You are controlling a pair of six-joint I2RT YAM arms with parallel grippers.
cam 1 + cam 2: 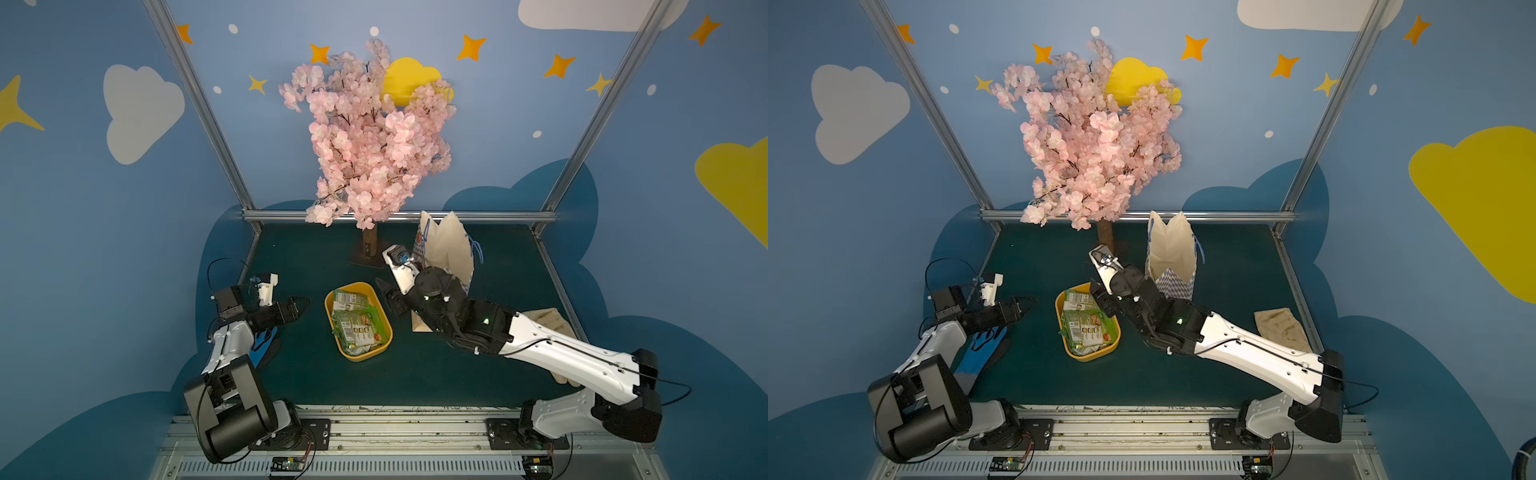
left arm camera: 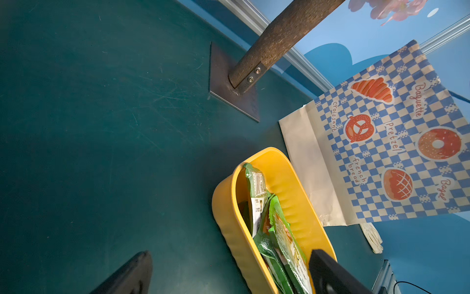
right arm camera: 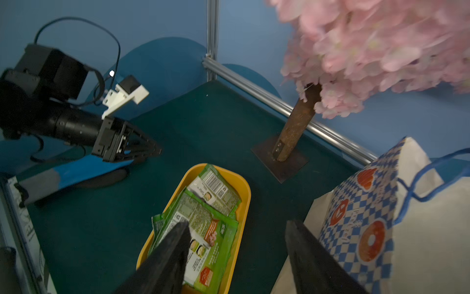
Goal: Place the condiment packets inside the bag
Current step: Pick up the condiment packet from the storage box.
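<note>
I saw the condiment packets (image 1: 357,326) heaped in the yellow tray (image 1: 365,356) mid-table, none pinched. My right gripper (image 3: 236,224) hung spread and empty at the tray's 2 o'clock rim, just beside the upright bag (image 1: 453,253). My left gripper (image 1: 305,305) gaped wide at the tray's 9 o'clock, apart from it. The mat (image 1: 415,374) was dark green, a blossom tree (image 1: 370,137) stood at 12, and the blue walls (image 1: 83,249) carried clouds and stars.

Light: dim, even, overhead; worktop (image 1: 415,374) murky in both top views.
Shadows: soft, faint around tray (image 1: 363,358).
Blur: blossom (image 3: 368,51) smeared, right fingers (image 3: 165,259) soft.
Sharpest: left wrist view, bag (image 2: 394,152) print crisp.
Distortion: posts (image 1: 199,104) splay outward.
</note>
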